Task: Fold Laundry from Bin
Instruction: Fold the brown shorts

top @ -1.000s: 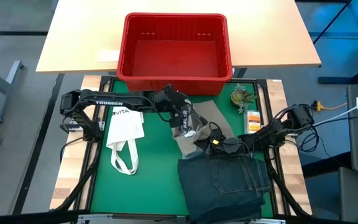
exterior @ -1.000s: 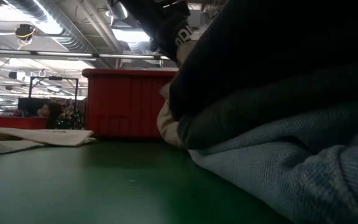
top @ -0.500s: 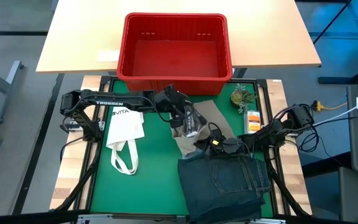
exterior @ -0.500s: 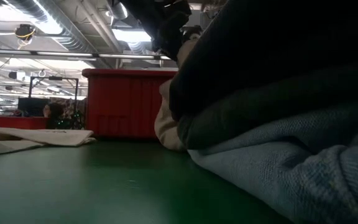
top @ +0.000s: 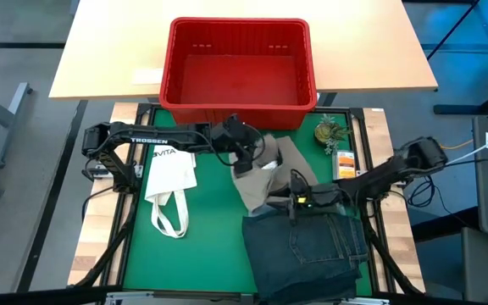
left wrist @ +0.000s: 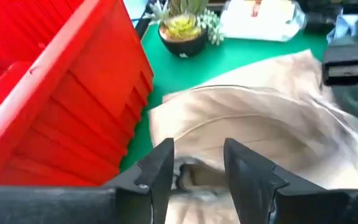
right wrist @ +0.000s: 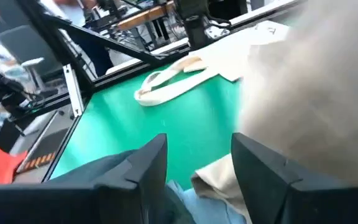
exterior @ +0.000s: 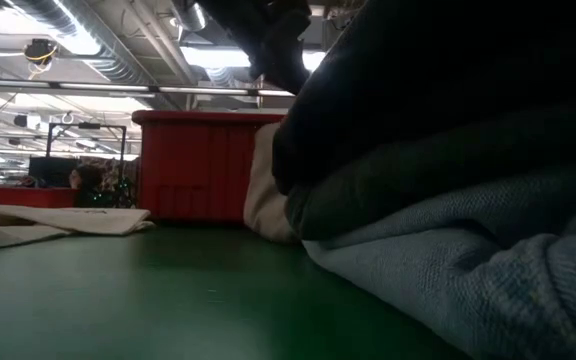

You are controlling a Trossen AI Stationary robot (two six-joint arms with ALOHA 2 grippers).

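Overhead camera: left gripper (top: 248,157) hovered over the upper edge of the khaki garment (top: 280,169), just in front of the red bin (top: 238,106), which looked empty. Right gripper (top: 293,202) sat at the garment's lower edge, where the khaki met the folded jeans (top: 305,254) stacked directly below it. White tote bag (top: 173,174) lay well off beyond the left gripper, a small potted plant (top: 327,130) beyond the garment's far corner. Fingers too small to read here

Table-level camera: stacked folded garments (exterior: 448,180) filled the near side, dark pieces over denim; a khaki fold (exterior: 264,195) sagged beside them, bin behind. An arm showed overhead, its fingers not readable

Left wrist camera: both dark fingers (left wrist: 157,171) stood apart with khaki cloth lying loose beneath and ahead of them, nothing pinched between. Released

Right wrist camera: fingers (right wrist: 151,165) likewise parted, green mat showing in the gap, khaki cloth just beside one finger and a strip of denim under it. Released

Step in hand, as judged: the khaki piece lay let go on the mat, only partly flattened, between fold passes; it looked like the last piece unfolded. Next move calls for fresh grips on two edges or corners, then a fold over and placement on the stack
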